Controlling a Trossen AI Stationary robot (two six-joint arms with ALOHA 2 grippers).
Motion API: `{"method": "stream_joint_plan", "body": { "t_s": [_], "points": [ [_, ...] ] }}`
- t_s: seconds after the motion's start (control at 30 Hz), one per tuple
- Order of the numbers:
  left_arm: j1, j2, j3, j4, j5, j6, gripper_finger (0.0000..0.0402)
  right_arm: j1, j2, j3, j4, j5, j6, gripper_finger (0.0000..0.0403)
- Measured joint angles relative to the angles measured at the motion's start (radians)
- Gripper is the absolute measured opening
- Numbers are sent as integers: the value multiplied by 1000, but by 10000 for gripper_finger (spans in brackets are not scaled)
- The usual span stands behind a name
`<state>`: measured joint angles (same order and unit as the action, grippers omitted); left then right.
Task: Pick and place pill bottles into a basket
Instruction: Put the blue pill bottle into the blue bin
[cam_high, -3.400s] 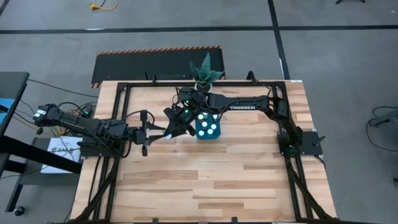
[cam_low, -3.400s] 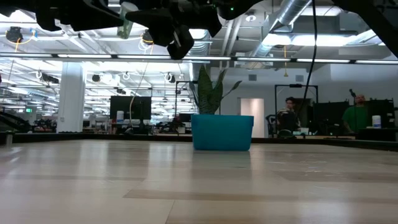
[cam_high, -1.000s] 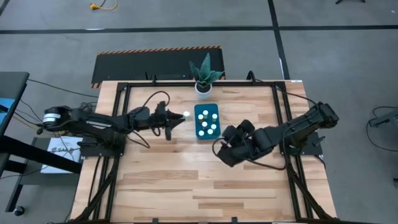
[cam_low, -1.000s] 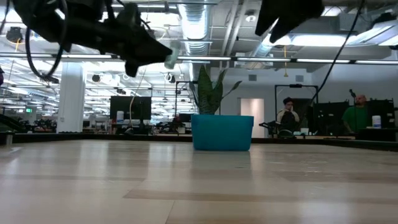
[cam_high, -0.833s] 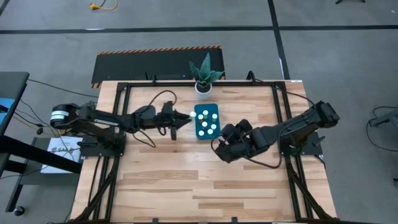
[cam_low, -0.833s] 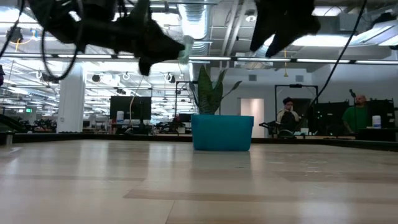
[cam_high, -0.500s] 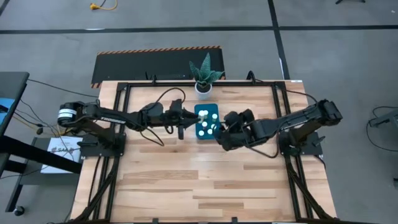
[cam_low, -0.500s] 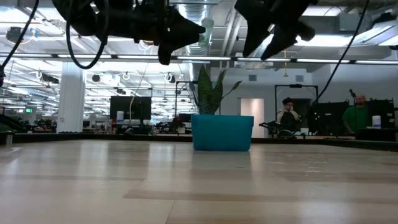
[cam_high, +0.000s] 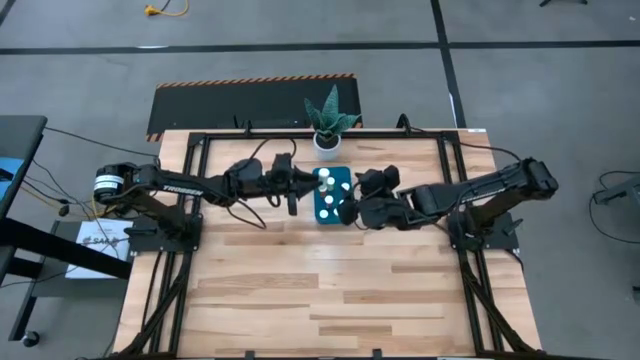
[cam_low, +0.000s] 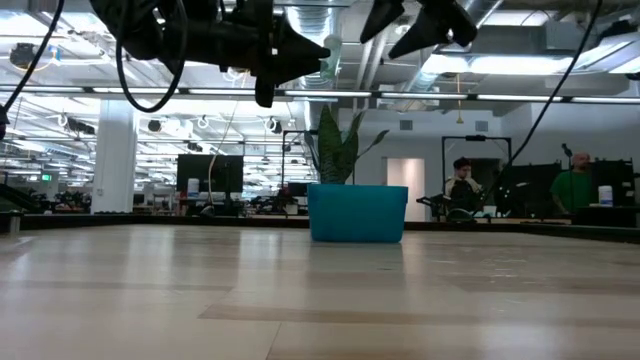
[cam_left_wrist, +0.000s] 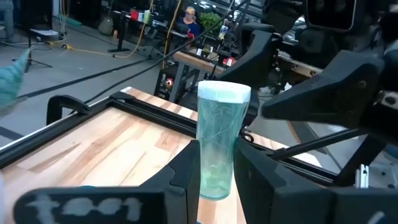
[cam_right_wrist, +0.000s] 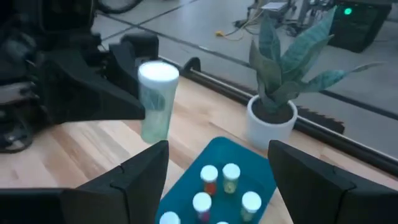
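Two grippers crowd the basket (cam_high: 333, 194) from either side, and I have little free room between them. My left gripper (cam_high: 303, 185) hangs at the basket's left rim, high above the worktop (cam_high: 330, 290), its fingers (cam_left_wrist: 186, 171) clamped on one pill bottle (cam_left_wrist: 219, 142). My right gripper (cam_high: 352, 207) hovers at the basket's right rim with its fingers (cam_right_wrist: 140, 180) spread wide and nothing between them. The basket sits near the far edge of the worktop, about midway along it, just in front of a white plant pot (cam_high: 327, 142). Everything nearer than the basket is open wood, and black frame rails (cam_high: 185, 190) run along the left, right and far edges.

That held bottle is a translucent pale green cylinder with a round white cap, upright in the grip. In the right wrist view it (cam_right_wrist: 155, 99) stands out over the wood beside the basket's edge, while several more bottles (cam_right_wrist: 231, 176) stand white-capped inside the teal basket.

Light wooden planks make up the worktop. Behind it, the low view shows an open workshop with ceiling lights, ducts and desks, where one person (cam_low: 463, 185) and another in green (cam_low: 575, 185) stand far back.
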<state>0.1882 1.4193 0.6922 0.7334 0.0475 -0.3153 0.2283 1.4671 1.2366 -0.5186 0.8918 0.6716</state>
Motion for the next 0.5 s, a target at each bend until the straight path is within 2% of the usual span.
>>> {"method": "stream_joint_plan", "body": {
  "t_s": [0.1, 0.3, 0.5],
  "points": [
    [4, 0, 0, -1, 1, 0, 69, 0, -15, 2, 61, -11, -43, 269],
    [3, 0, 0, 9, 6, -5, 69, -29, -22, 0, 113, -126, -97, 269],
    [3, 0, 0, 30, 6, -39, 69, -51, -21, 0, 173, -136, -154, 269]
  ]
}}
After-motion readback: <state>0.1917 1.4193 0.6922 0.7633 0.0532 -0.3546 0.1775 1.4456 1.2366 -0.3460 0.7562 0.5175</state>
